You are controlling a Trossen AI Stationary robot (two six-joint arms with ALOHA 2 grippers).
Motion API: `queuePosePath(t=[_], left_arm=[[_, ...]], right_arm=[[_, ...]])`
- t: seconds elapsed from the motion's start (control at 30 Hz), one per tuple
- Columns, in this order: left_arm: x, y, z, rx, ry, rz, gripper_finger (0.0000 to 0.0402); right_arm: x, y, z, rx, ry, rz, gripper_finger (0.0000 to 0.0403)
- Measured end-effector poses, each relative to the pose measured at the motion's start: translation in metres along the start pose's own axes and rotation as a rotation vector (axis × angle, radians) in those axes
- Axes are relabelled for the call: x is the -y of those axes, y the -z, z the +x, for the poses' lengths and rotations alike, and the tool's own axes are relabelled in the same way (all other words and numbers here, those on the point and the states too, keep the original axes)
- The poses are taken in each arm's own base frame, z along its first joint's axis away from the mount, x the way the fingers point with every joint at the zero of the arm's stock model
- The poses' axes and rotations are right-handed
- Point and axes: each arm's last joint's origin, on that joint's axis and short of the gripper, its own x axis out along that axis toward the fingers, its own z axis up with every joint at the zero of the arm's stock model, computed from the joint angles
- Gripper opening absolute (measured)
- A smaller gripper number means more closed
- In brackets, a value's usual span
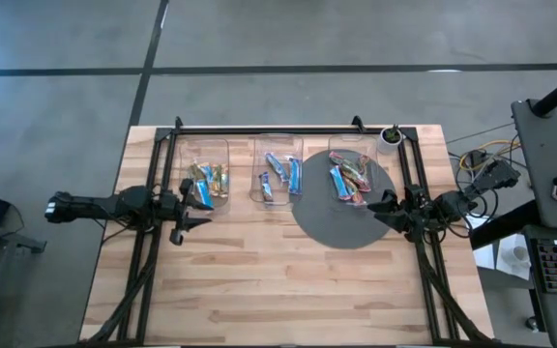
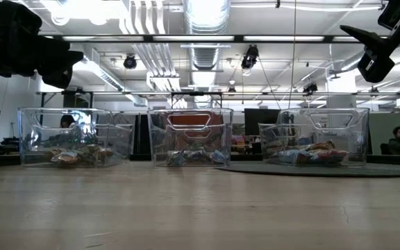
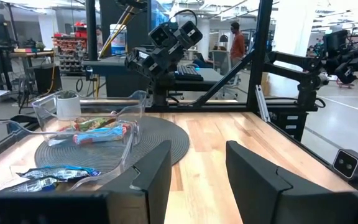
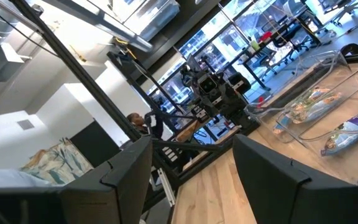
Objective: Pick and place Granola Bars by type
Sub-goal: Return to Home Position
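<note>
Three clear bins stand in a row along the table's far side. The left bin (image 1: pixel 204 179) holds tan/green granola bars and a blue one. In the middle bin (image 1: pixel 278 174) lie blue bars (image 3: pixel 55 173). The right bin (image 1: pixel 351 174) rests on a round grey mat and holds mixed bars (image 3: pixel 98 129). My left gripper (image 1: pixel 199 211) hovers open just near of the left bin, holding nothing. My right gripper (image 1: pixel 375 208) hangs open over the mat's right part, near of the right bin, also holding nothing. In the low view both grippers are well above the tabletop, the right one (image 2: pixel 370 52) at upper right.
The grey mat (image 1: pixel 341 220) covers the table's right-centre. A small white pot with a plant (image 1: pixel 390 137) sits at the far right corner. A black frame rail (image 1: pixel 288 128) runs along the far edge. Bare wood (image 1: pixel 278 280) fills the near half. People show in the room behind.
</note>
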Motion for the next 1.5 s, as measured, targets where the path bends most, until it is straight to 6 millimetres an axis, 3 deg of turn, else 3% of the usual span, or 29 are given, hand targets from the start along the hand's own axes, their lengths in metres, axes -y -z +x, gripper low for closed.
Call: queuePosePath(t=[1.2, 1.5], left_arm=[[-0.0001, -0.0004, 0.0002, -0.001, -0.003, 0.000, 0.0135], [-0.0001, -0.0005, 0.0001, -0.001, -0.003, 0.000, 0.0135]], right_arm=[[-0.0002, -0.0004, -0.0003, 0.002, -0.004, 0.035, 0.0215], [-0.0001, -0.0091, -0.0016, 0.024, -0.117, -0.253, 0.0215]])
